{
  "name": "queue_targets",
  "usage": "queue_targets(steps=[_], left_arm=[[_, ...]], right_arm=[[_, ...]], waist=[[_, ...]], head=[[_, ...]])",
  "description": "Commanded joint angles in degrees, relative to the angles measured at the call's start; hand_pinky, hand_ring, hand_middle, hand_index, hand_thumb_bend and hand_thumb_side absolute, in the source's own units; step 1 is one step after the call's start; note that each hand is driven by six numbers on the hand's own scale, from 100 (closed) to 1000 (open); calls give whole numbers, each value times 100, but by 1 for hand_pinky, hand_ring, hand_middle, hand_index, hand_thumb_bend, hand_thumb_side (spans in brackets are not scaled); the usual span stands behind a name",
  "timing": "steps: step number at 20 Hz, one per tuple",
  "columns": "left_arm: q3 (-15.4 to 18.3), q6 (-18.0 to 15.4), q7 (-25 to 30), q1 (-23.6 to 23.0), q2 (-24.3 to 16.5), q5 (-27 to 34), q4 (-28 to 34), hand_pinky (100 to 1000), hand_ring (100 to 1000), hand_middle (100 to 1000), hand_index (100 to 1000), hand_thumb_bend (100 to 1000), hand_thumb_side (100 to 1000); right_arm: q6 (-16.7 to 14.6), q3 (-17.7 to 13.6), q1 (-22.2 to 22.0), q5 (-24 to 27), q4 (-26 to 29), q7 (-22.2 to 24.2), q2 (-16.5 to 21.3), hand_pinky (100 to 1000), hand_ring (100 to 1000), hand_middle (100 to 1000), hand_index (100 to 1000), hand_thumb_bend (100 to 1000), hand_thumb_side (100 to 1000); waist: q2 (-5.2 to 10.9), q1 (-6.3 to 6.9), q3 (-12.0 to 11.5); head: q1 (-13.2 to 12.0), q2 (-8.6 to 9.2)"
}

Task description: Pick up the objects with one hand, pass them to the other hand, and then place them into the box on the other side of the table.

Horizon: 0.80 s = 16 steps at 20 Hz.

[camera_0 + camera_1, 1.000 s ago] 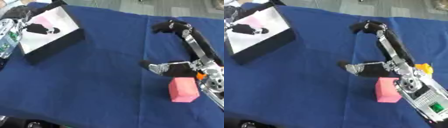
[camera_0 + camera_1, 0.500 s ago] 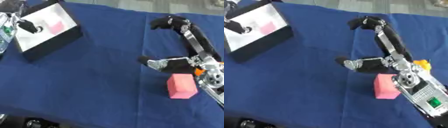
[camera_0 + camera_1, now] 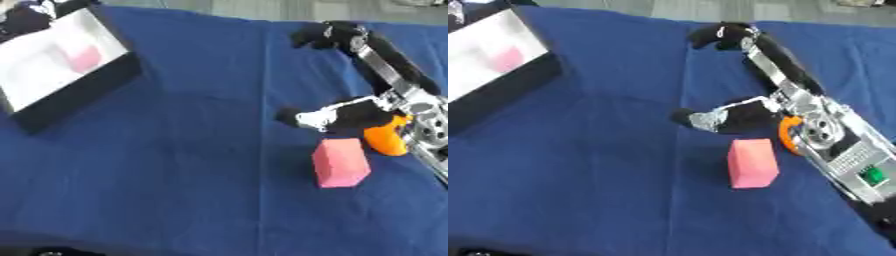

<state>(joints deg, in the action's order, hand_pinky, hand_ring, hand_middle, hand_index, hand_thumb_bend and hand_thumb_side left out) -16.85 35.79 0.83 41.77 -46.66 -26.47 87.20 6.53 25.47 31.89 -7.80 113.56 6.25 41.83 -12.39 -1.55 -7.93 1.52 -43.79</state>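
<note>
Your right hand [image 3: 745, 112] hangs released, fingers spread, half hiding an orange object [image 3: 385, 140] just beyond the pink block [image 3: 339, 162] near the desk's [image 3: 201, 165] right edge, with the box [image 3: 66, 67] cut off at the far-left corner.

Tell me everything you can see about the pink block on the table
The pink block is a plain, matte, box-shaped solid, about as tall as wide, looking like foam or painted wood. It stands upright, slightly turned, on the blue cloth at the table's right side. The right hand lies open just behind it, not holding it; whether it touches is unclear. An orange object sits right beside the block's far right corner.
</note>
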Motion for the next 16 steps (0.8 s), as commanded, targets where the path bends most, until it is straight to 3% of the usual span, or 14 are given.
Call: queue_targets(steps=[1,9,16], left_arm=[[16,58,-82,-46,-381,232,322,960,803,786,834,100,547],[-32,97,-38,-249,-544,290,466,959,810,788,822,100,547],[-87,101,12,-313,-581,273,471,957,811,786,816,100,546]], right_arm=[[-152,-132,73,-47,103,608,438,866,875,756,831,660,332],[-405,87,-208,-131,103,1375,935,870,881,761,845,644,319],[-509,423,-460,-684,103,1520,1196,872,876,755,838,621,296]], waist=[[207,-76,37],[223,-94,145],[191,-118,156]], head=[[50,-33],[24,-33],[-8,-33]])
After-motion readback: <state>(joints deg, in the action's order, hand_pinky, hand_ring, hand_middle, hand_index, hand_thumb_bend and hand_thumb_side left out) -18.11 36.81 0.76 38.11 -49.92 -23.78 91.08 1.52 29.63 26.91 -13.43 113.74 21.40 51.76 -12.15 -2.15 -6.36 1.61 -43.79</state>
